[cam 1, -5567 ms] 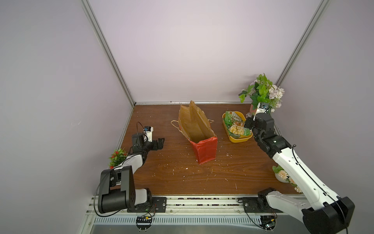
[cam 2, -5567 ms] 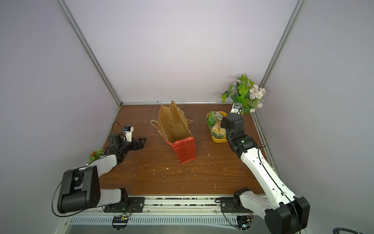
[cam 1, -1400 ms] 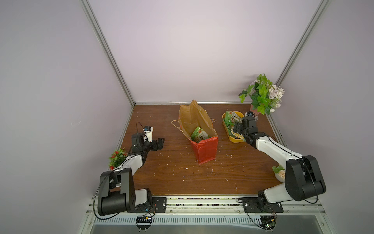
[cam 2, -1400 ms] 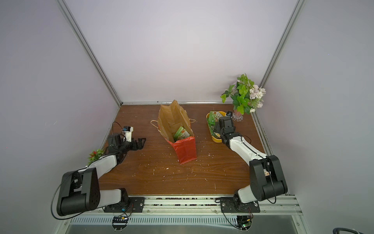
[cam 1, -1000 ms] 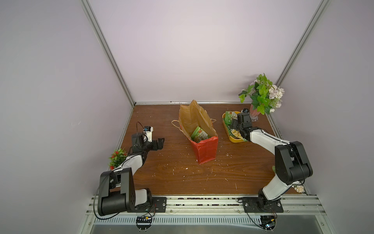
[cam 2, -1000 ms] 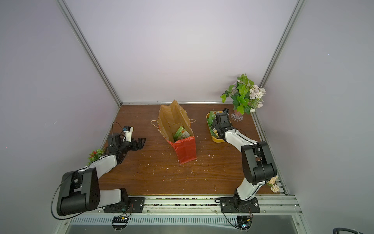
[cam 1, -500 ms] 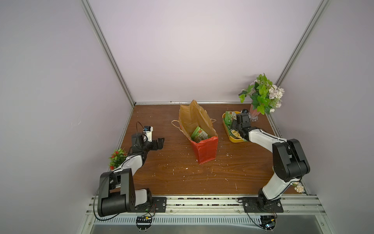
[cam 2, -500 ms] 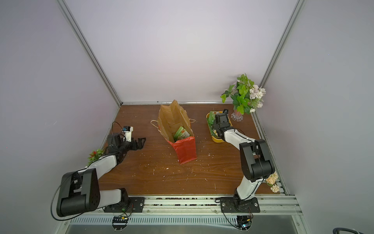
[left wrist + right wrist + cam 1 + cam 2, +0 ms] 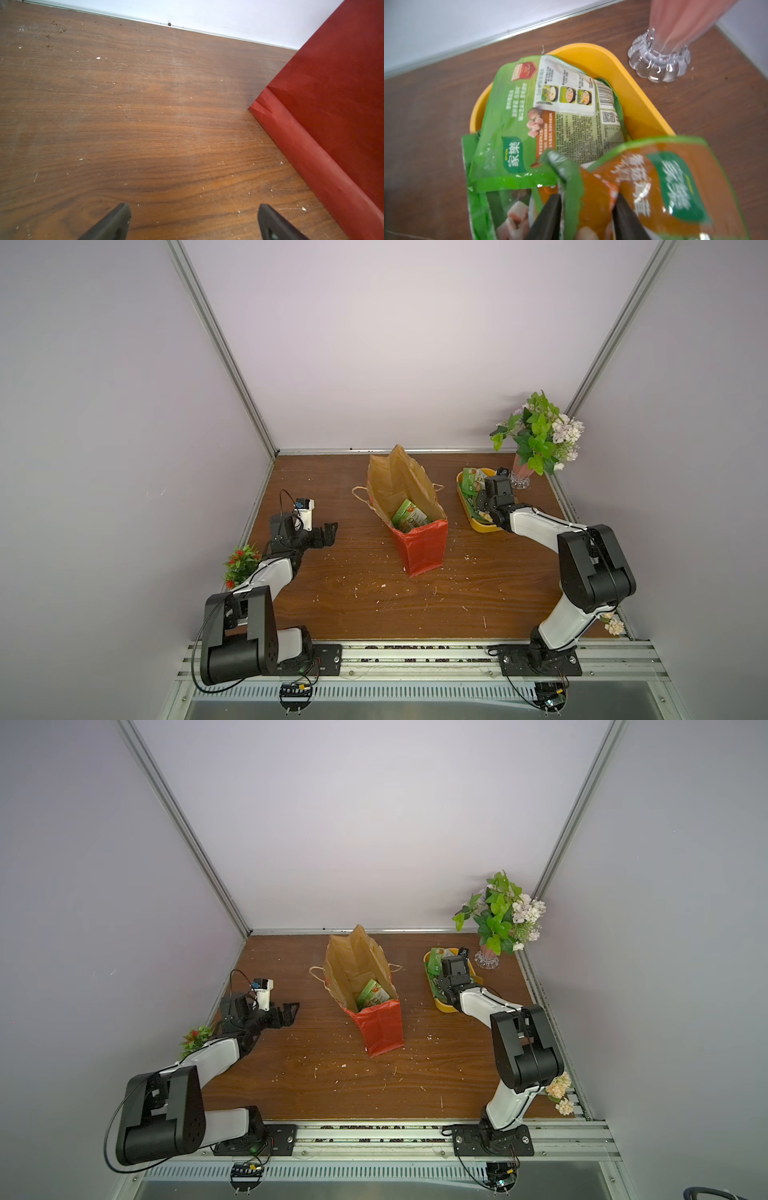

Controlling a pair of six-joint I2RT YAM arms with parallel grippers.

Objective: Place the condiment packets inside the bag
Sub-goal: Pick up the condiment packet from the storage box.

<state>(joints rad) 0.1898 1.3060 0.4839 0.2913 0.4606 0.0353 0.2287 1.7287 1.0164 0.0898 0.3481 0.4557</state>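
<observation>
The red bag (image 9: 420,549) (image 9: 381,1029) stands open mid-table, brown inside, with one green condiment packet (image 9: 409,516) (image 9: 372,994) in it. More condiment packets lie in the yellow tub (image 9: 484,527) (image 9: 448,1007): a green one (image 9: 529,116) and an orange-green one (image 9: 654,176). My right gripper (image 9: 478,508) (image 9: 439,986) (image 9: 587,197) reaches down into the tub, its jaws pinching a crumpled fold of the orange-green packet. At the table's left side, well short of the bag (image 9: 332,104), my left gripper (image 9: 328,531) (image 9: 291,1011) (image 9: 193,207) rests low, open and empty.
A glass vase of flowers (image 9: 523,477) (image 9: 658,60) stands just behind the tub in the back right corner. A small red-flowered plant (image 9: 241,566) sits beside the left arm. Pale flowers (image 9: 613,624) lie by the right arm's base. Walls close in three sides.
The right gripper's jaws have opened and are now closing on the orange-green packet in the tub, and its wrist dipped slightly deeper. The left arm has stayed still.
</observation>
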